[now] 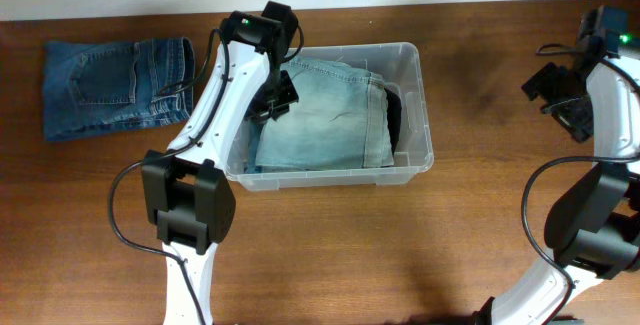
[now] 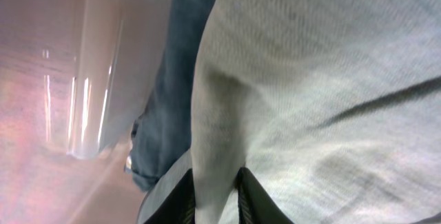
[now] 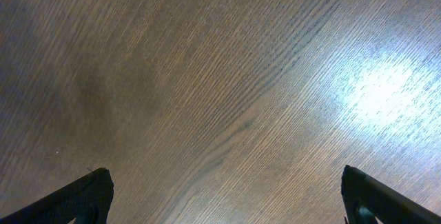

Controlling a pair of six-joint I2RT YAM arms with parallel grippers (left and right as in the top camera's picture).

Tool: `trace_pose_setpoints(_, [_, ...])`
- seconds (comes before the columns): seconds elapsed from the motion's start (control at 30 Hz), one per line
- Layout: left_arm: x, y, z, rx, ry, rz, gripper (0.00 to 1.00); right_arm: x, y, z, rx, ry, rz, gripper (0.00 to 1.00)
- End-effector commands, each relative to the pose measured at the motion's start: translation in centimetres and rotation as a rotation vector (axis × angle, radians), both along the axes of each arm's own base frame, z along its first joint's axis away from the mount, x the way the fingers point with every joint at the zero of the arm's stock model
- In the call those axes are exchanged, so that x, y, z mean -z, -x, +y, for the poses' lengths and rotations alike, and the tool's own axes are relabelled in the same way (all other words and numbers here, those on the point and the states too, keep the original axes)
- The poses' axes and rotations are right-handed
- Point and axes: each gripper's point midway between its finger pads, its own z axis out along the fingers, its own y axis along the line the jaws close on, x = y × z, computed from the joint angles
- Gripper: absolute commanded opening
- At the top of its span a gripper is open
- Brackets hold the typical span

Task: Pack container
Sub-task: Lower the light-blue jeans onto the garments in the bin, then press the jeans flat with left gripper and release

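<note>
At the far left of the table [image 1: 400, 245] lies a folded pair of dark blue jeans [image 1: 115, 85], right beside the left arm and outside the bin. Right of it, the left arm [image 1: 215, 115] reaches from the near edge toward the far side and goes down into the left end of the container [image 1: 428, 115].

The container stands in the middle of the table, closer to the far side. A folded pair of light jeans [image 1: 325, 115] fills most of it. The left gripper [image 1: 272, 105] is on the left edge of these light jeans. In the left wrist view its fingers [image 2: 185, 207] are close to each other and pinch a fold of the pale cloth between them. Beside this fold a darker blue denim layer [image 2: 165, 100] shows, and then the clear wall of the container [image 2: 89, 79]. At the right end of the bin, a dark item [image 1: 394, 115] sits between the light jeans and the wall; I cannot tell what it is.

At the far right, the right gripper [image 1: 558, 95] hangs over bare wood, well apart from the container. Its fingers [image 3: 76, 200] are spread wide with nothing between them.
</note>
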Motion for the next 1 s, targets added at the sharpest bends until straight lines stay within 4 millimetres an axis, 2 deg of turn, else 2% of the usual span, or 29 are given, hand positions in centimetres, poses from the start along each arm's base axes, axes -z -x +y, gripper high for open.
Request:
trace_pose_setpoints(0.0, [-0.2,0.1,-0.1,0.002,0.004,0.005,0.20,0.2,0.2,-0.5,0.017,0.009,0.007,0.98])
trace_pose_setpoints(0.1, [-0.2,-0.4,0.0,0.007,-0.006,-0.018,0.24,0.2,0.2,-0.5,0.017,0.009,0.007,0.98])
trace_pose_setpoints(0.27, [-0.6,-2.4,1.0,0.069,-0.079,-0.106,0.32,0.2,0.2,-0.5,0.017,0.009,0.007,0.98])
trace_pose_setpoints(0.37, [-1.3,-3.0,1.6,0.066,-0.115,-0.139,0.33,0.2,0.2,-0.5,0.017,0.009,0.007,0.98])
trace_pose_setpoints(0.57, [-5.3,-4.9,3.2,0.069,-0.216,-0.265,0.34,0.2,0.2,-0.5,0.017,0.009,0.007,0.98])
trace_pose_setpoints(0.67, [-7.5,-7.2,2.2,0.144,-0.199,-0.378,0.34,0.2,0.2,-0.5,0.017,0.008,0.008,0.98])
trace_pose_setpoints(0.7, [-8.1,-8.7,1.6,0.185,-0.186,-0.441,0.34,0.2,0.2,-0.5,0.017,0.009,0.007,0.99])
trace_pose_setpoints(0.87, [-7.2,-10.1,-0.5,0.273,-0.108,-0.467,0.33,0.2,0.2,-0.5,0.017,0.009,0.007,0.98])
trace_pose_setpoints(0.97, [-6.0,-10.4,-0.7,0.286,-0.112,-0.451,0.27,0.2,0.2,-0.5,0.017,0.009,0.007,0.98])
